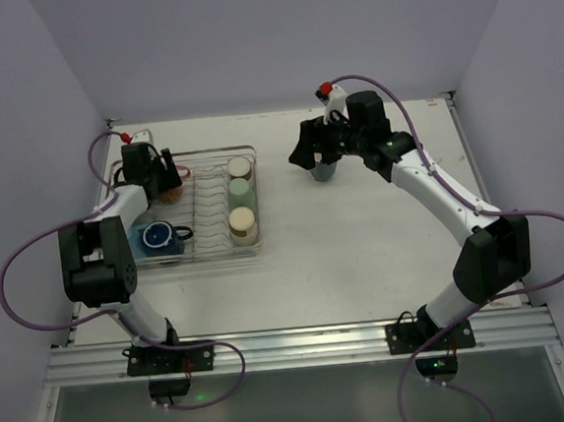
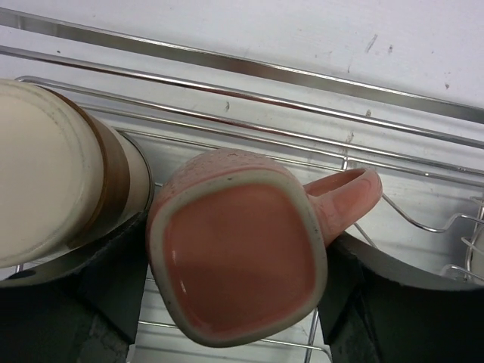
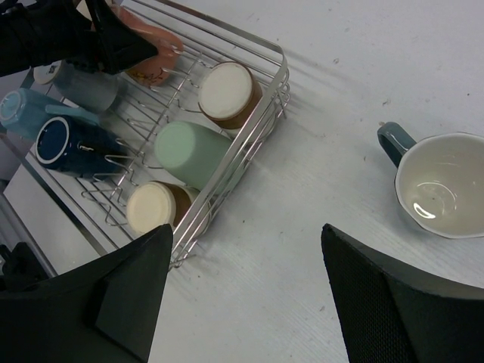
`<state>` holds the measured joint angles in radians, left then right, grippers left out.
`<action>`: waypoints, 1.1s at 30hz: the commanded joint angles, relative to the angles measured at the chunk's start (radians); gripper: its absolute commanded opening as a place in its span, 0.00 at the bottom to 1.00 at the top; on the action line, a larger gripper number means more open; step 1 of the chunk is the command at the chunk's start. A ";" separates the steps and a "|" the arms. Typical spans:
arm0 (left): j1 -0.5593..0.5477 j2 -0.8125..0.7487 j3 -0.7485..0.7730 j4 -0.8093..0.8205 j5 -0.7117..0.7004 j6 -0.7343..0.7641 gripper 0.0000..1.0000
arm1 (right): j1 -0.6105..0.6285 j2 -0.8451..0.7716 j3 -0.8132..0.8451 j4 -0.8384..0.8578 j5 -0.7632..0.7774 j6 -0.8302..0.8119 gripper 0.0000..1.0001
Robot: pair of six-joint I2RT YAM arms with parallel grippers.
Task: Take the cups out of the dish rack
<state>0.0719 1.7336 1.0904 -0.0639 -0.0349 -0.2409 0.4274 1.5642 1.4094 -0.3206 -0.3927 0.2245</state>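
The white bench (image 1: pixel 366 263) carries the dish rack (image 1: pixel 203 193) on its left half, and the step in hand looks to be lifting the salmon pink mug (image 2: pixel 234 249) out of the rack's far left corner. The left fingers (image 2: pixel 83 310) stand one on each side of that mug, which sits mouth down on the wires with its handle reaching out above the right-hand finger. They are against its walls or nearly so, and I cannot tell whether they are pressing yet. To do it well, I would close squarely on the body rather than the handle and make sure of a firm hold. I would then raise it straight up until it is above the rack's rail before swinging towards open bench, since a beige tumbler (image 2: pixel 45 166) stands just beside the left-hand finger and a sideways pull could tip it. The right fingers (image 3: pixel 401 302) are wide apart and hold nothing, hanging near the grey-teal mug (image 3: pixel 442 185), which stands upright on the bench well right of the rack, so that one seems done. Also in the rack are two more beige tumblers (image 3: pixel 227 91), the pale green tumbler (image 3: pixel 189 151), the navy mug (image 3: pixel 64 144) and a light blue mug (image 3: pixel 19 110), so most of the job lies ahead
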 commanded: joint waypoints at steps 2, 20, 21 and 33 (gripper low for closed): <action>0.002 -0.077 -0.032 0.122 0.023 0.014 0.61 | 0.011 -0.001 0.010 0.032 -0.028 0.009 0.81; -0.021 -0.472 -0.162 0.141 0.156 -0.173 0.02 | 0.100 -0.193 -0.266 0.507 -0.098 0.341 0.80; -0.021 -0.523 -0.172 0.139 0.191 -0.219 0.02 | 0.118 -0.203 -0.330 0.614 -0.101 0.372 0.80; -0.225 -0.838 -0.420 0.472 0.530 -0.812 0.00 | 0.251 -0.179 -0.523 1.069 -0.076 0.565 0.62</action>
<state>-0.0948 0.9493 0.6903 0.1787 0.4034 -0.8242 0.6731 1.3682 0.8837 0.5507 -0.4618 0.7380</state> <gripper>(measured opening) 0.766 0.632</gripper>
